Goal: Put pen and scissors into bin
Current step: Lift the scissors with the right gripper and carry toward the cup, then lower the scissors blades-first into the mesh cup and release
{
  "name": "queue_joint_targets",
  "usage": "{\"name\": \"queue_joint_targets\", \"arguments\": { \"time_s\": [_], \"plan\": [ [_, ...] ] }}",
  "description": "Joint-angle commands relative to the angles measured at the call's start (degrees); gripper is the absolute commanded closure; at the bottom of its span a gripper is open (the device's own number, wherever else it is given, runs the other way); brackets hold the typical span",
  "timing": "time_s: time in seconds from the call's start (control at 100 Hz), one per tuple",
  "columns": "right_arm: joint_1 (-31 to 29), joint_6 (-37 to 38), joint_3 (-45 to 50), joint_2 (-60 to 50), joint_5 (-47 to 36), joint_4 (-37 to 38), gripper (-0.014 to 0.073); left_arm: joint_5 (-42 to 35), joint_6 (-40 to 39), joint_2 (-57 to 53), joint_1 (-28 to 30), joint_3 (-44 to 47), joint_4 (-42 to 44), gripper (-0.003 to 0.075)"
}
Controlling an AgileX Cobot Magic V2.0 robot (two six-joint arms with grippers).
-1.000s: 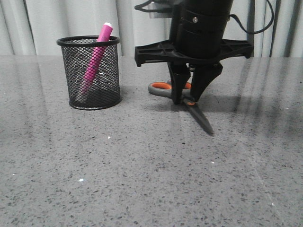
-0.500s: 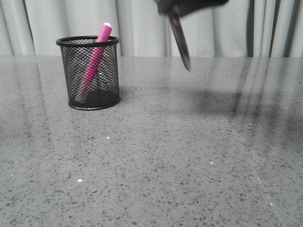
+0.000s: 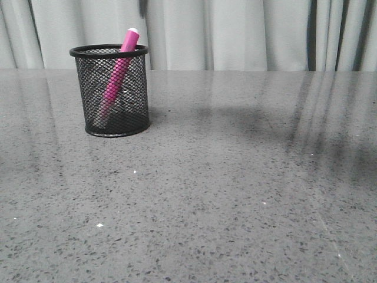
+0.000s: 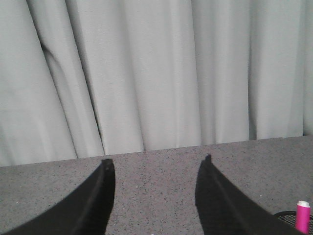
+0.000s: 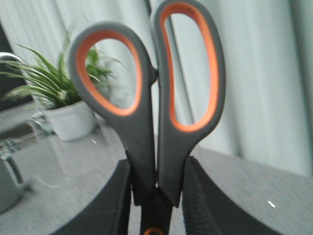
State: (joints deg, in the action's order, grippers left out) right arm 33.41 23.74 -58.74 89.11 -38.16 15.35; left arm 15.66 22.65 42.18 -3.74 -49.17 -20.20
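Magenta-pink marker-style pen with white tip (image 3: 120, 73) is seen already standing inside the black wire-mesh cylindrical bin (image 3: 113, 91), leaning toward 1 o'clock with its tip above the solid rim. The bin sits on the grey speckled stone-look table (image 3: 224, 194), at about 10 o'clock from the middle of the front view.

Scissors with dark grey handles and orange-lined finger loops (image 5: 151, 107) are held off the table; none of the tabletop in the front view carries them. In the right wrist view the right gripper (image 5: 155, 196) is clamped on the handle shanks just above the orange pivot dot, loops up, blades hidden below. A thin dark sliver at the top edge of the front view, near 12 o'clock above the bin, may be the blade tip; this cannot be confirmed.

The left gripper (image 4: 155, 169) is seen with jaws spread and nothing between them, the pen tip at its side.

Step in hand, as judged: carrying the scissors over the bin. For a clean drop, blades should be kept vertical and centred over the free half of the mouth, away from the leaning pen, lowered past the rim before release. The light cup could tip if its rim is struck.

A potted green plant (image 5: 46, 93) is noted in the background.
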Motion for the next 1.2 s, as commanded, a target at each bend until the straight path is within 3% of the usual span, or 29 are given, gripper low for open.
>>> {"name": "queue_joint_targets", "arguments": {
  "time_s": [0.0, 0.17, 1.19],
  "plan": [
    [0.0, -0.4, -2.1, 0.6, -12.2, 0.9, 0.0668, -4.2, -0.7, -0.2, 0.2, -1.6, -1.0, 0.0376],
    [0.0, -7.5, -4.7, 4.1, -12.4, 0.9, 0.0667, -4.2, -0.7, -0.2, 0.2, -1.6, -1.0, 0.0376],
    [1.1, -7.5, -4.8, 12.2, -11.8, 1.7, 0.0668, -3.9, -0.7, -0.2, 0.2, -1.6, -0.7, 0.0376]
  ]
}}
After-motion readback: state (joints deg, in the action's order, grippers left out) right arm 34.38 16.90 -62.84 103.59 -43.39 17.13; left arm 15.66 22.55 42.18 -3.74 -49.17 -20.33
